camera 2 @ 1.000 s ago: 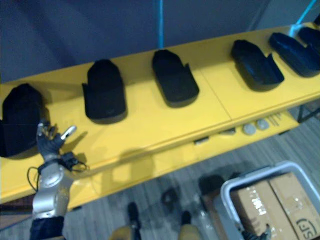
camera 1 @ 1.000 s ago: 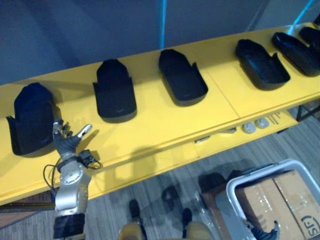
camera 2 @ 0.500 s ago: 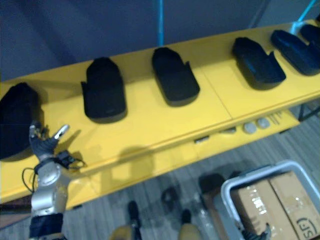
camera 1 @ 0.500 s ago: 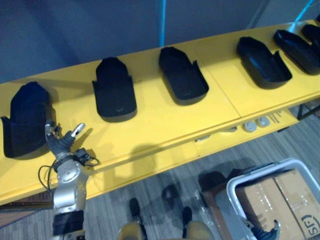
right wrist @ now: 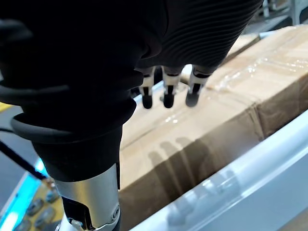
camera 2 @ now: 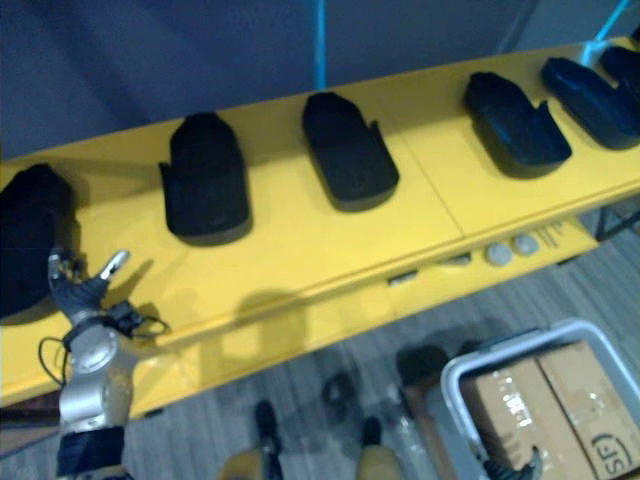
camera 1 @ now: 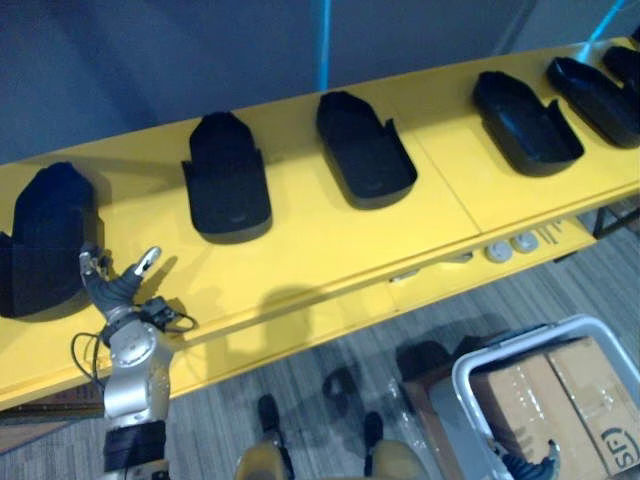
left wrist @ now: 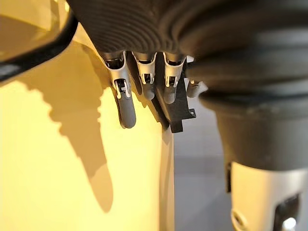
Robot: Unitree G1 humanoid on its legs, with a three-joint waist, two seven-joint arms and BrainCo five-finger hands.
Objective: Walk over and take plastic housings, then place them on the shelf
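At 9 o'clock: leftmost housing (camera 1: 45,240), black, lying on the yellow shelf (camera 1: 300,250). Just below it, at 8 o'clock: left hand (camera 1: 117,292) upright over the shelf's front edge, fingers (left wrist: 126,103) straight and spread, thumb apart. Grasps nothing; close beside that housing, contact not discernible. From 10 round to 2 o'clock along the shelf: further plastic housings (camera 1: 228,180) in a row, set apart from one another, none held. At 4 o'clock, on the floor: pale bin (camera 1: 462,395) holding a cardboard box (camera 1: 560,400). At 5 o'clock: right hand (right wrist: 167,91) hanging over that box, fingers relaxed and released, empty.
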